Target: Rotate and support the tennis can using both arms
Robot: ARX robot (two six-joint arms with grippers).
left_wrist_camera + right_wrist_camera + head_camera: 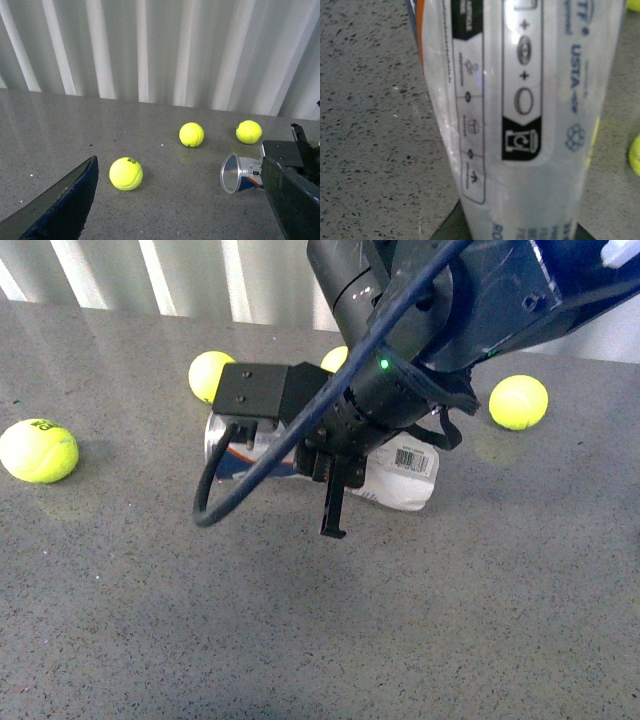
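In the front view a far-left ball lies at the left edge of the grey table. A second ball sits further right, just behind the tennis can. The tennis can lies on its side at the frame's centre, its barcode near the right end. The right arm reaches down from the upper right, and the right gripper straddles the can, one finger hanging down in front of it. The right wrist view shows the label filling the space between the two finger bases; whether they press it I cannot tell. A right-hand ball lies apart at the right. In the left wrist view the left gripper has its fingers spread wide, with nothing between them.
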